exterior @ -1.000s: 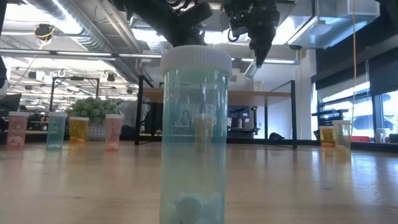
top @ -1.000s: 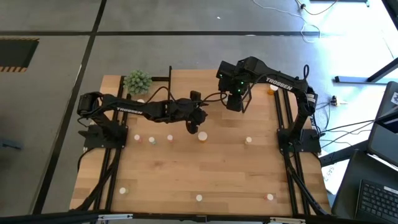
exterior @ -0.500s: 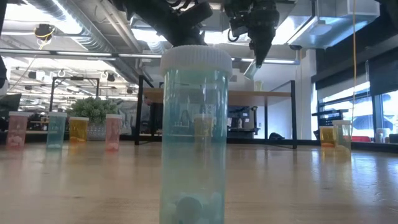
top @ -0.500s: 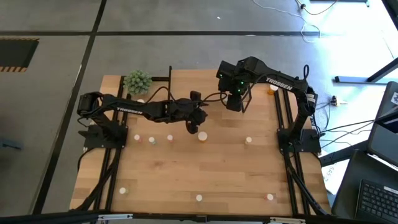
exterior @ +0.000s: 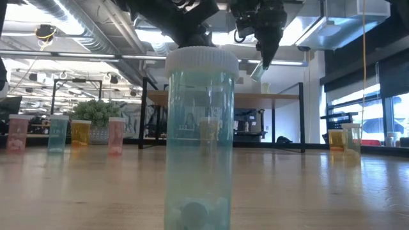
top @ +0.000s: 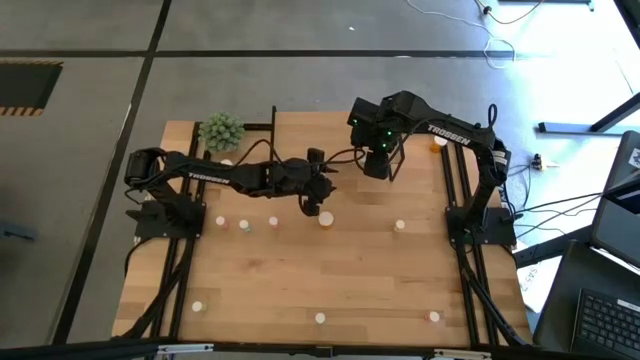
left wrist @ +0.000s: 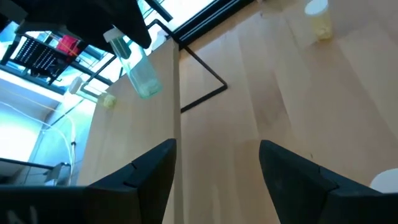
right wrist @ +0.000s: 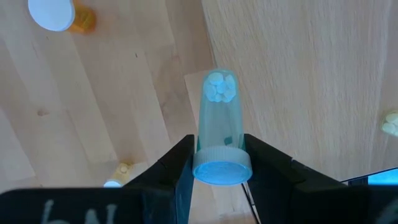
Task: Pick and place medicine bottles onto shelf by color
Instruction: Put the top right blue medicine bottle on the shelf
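Right claw [right wrist: 217, 163] pinches a light, stiff, slick blue-green bottle [right wrist: 218, 127] just under its cap; left claw [left wrist: 214, 163] hangs spread, empty.

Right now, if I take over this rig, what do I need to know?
Right hand: shut on a pale green bottle, held above the shelf.
Left hand: open, empty, above mid-table beside an orange bottle.
Done: can't tell whether anything has been shelved yet.
Left: place the held bottle, then sort the remaining bottles standing around the table.
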{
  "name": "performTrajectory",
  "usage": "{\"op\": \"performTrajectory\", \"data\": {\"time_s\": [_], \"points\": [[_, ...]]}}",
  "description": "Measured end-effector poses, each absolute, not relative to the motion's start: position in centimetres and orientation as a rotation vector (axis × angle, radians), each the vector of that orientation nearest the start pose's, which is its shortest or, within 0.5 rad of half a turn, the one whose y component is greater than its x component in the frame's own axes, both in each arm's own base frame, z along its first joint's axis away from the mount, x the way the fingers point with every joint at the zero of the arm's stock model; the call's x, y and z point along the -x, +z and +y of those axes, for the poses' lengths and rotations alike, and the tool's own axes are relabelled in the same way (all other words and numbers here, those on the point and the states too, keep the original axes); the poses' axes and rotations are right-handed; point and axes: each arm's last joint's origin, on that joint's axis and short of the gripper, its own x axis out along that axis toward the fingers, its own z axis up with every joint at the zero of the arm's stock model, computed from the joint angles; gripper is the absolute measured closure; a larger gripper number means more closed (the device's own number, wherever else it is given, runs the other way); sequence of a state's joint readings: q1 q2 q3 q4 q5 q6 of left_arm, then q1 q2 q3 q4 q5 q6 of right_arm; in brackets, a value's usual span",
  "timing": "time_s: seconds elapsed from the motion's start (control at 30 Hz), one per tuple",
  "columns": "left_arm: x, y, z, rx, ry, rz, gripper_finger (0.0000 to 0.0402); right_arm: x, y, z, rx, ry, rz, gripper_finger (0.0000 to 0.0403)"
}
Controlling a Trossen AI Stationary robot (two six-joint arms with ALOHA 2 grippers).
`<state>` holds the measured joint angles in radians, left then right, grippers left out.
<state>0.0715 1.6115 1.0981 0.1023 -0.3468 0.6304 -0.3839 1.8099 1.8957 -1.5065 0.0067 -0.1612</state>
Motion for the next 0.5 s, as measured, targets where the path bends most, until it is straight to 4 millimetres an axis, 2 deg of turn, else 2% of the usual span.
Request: {"op": "performTrajectory", "data": {"time_s": [0.2, 0.37, 0.5], "points": [[-36.0, 26.3, 3.4, -0.646, 0.287, 0.506, 0.0175, -31.2, 34.5, -12.6, -0.132, -0.209, 1.413, 0.0272], [-36.0, 26.8, 4.9, -0.365, 0.395, 0.408, 0.0175, -31.2, 34.5, -12.6, -0.131, -0.208, 1.412, 0.0272], [-35.9, 26.8, 6.5, -0.154, 0.401, 0.363, 0.0175, -31.3, 34.5, -12.6, -0.129, -0.208, 1.406, 0.0272]]}}
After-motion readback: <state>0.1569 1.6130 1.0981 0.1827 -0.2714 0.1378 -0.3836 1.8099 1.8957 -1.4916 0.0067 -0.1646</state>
